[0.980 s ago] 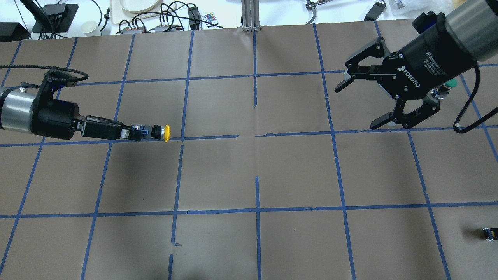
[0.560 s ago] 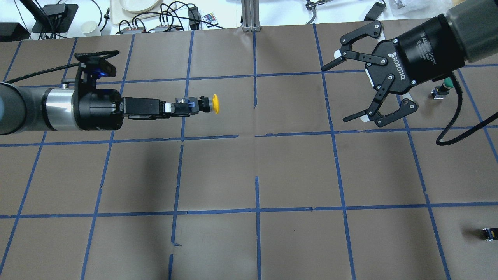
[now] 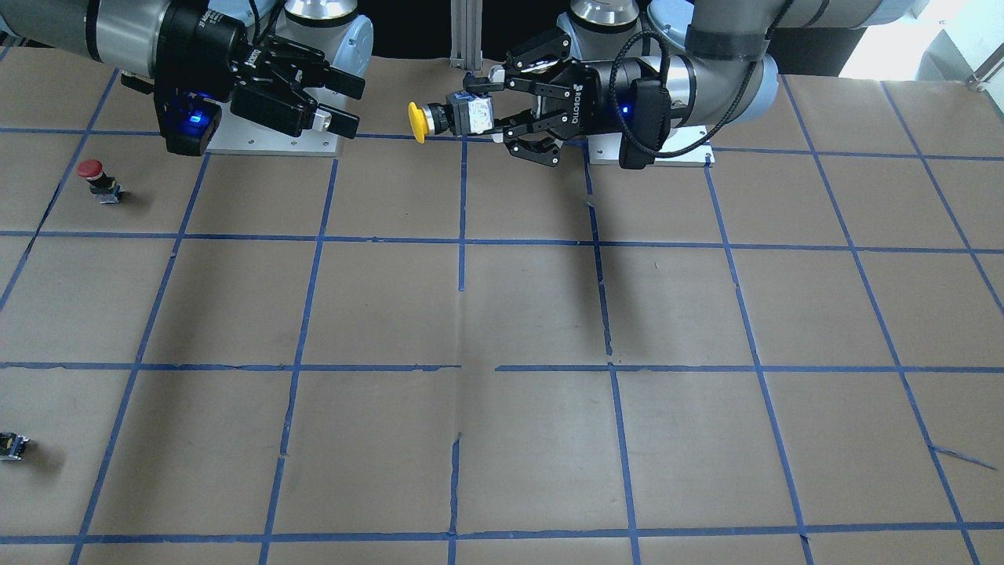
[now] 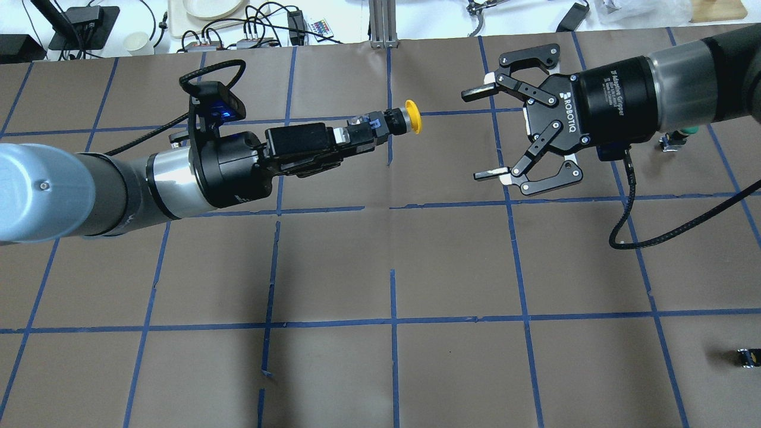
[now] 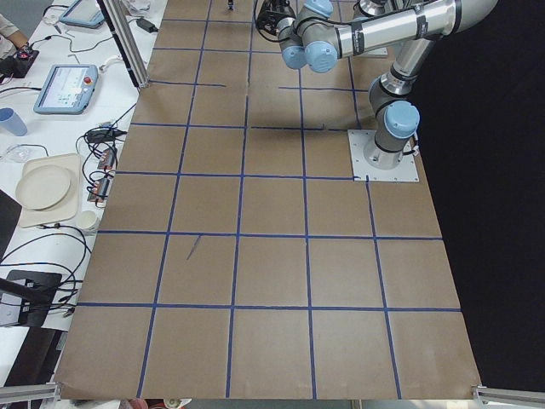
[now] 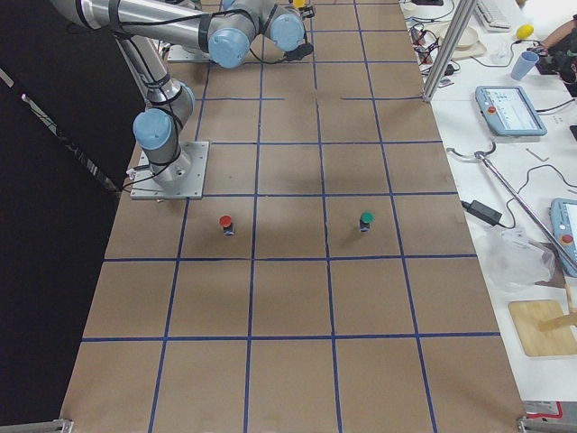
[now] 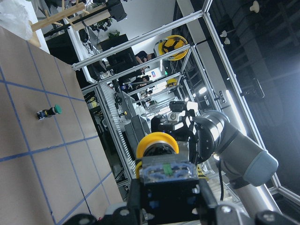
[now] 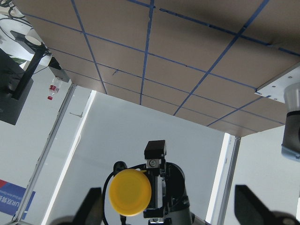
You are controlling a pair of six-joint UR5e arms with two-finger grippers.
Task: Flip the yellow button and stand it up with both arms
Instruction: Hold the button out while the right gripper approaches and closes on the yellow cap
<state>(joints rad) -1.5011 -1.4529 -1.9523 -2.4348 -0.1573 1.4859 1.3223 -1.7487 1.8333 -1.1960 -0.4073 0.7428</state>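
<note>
The yellow button is held level in the air, its yellow cap pointing at the right gripper. My left gripper is shut on its light grey base. In the front view, the left gripper grips the base behind the cap. My right gripper is wide open and faces the cap from a short gap; it also shows in the front view. The cap shows in the left wrist view and, between my open fingers, in the right wrist view.
A red-capped button stands on the table on the robot's right side, and a green-capped one stands farther out. Cables and dishes lie beyond the table's far edge.
My left arm has carried the yellow button farther from the robot and toward the table's middle. My right gripper has swung left to face the cap and has stayed open.
</note>
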